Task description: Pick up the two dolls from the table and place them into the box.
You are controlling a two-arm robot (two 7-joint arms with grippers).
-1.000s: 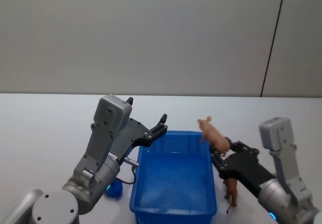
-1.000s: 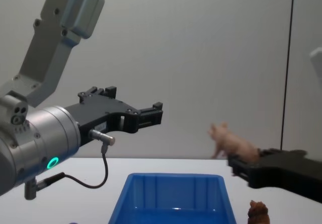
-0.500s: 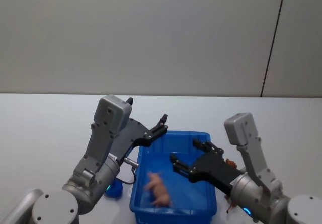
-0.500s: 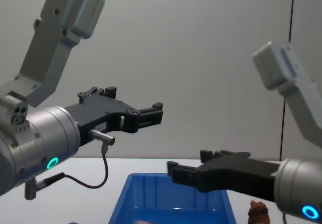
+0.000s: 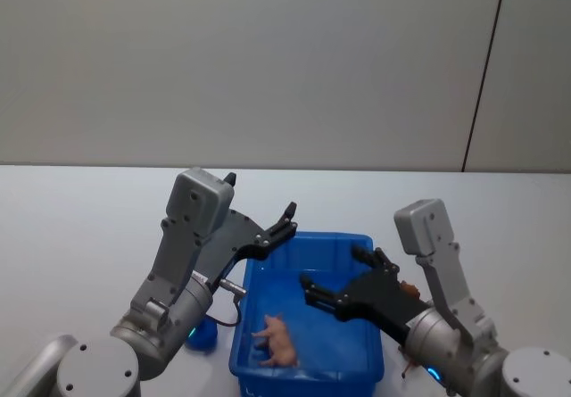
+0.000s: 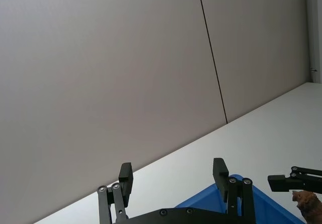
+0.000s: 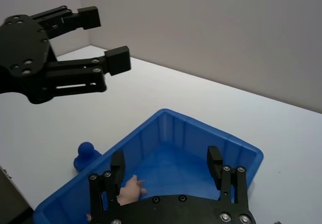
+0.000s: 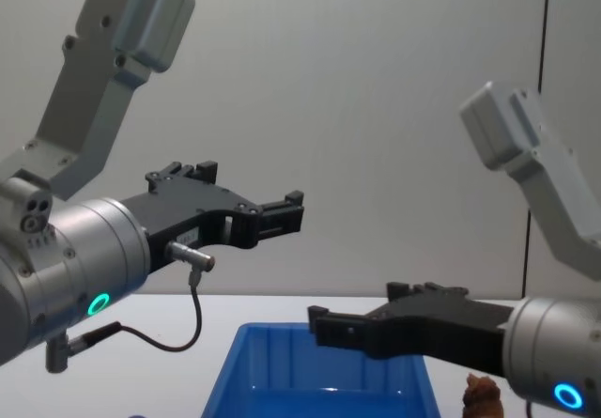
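The pink pig-shaped doll [image 5: 277,342] lies on the floor of the ribbed blue plastic box [image 5: 303,378], toward 7 o'clock. The right gripper [image 7: 166,156] hovers above the box, jaws wide and empty. The chest view adds the furry brown doll [image 8: 481,394], on the white table [image 5: 71,236] at the box's 3 o'clock. The left gripper [image 6: 172,168], spread wide, hangs at 10 o'clock.

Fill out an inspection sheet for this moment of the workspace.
Surface: table, white and flat.
Job's things: pink doll lies inside the box; brown doll is outside it, by its right side, partly hidden by the right arm.
Clutter: small blue object on the table left of the box.
Grippers: left gripper, jaws open, raised by the box's far left corner; right gripper, jaws open and empty, over the box.
Cables: thin black cable loops under the left wrist.
Surroundings: grey wall with a dark vertical seam.
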